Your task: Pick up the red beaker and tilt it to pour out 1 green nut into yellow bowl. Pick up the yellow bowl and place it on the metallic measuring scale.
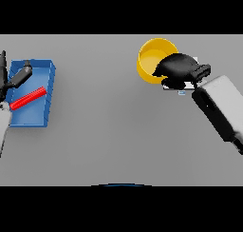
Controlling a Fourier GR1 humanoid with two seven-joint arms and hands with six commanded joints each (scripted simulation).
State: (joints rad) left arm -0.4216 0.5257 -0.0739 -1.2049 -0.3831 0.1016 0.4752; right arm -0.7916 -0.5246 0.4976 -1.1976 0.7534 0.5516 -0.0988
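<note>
The yellow bowl [154, 60] is round, smooth and glossy, with a thick rim and a deeper orange-yellow inside; it is held up at about one o'clock above the grey tabletop [118, 131]. The right hand [179, 67], dark and rounded, lies across the bowl's lower right rim, with its fingers curled over the edge and into the bowl, gripping it. That hand hides part of the rim and the bowl's right side, so whether anything lies inside the bowl cannot be made out. Just under the hand a thin pale, flat slab [179, 89] peeks out, mostly covered; only its lower edge shows.

At about nine o'clock stands a blue tray [47, 91], rectangular with low walls, matte in look. A slim red cylinder [28, 98] lies tilted inside it, apparently the red beaker on its side, though its opening is too small to tell. The left hand [20, 76] is over the tray's upper left corner, partly cut off by the edge of the view; its fingers look straight and loosely spread, holding nothing.
</note>
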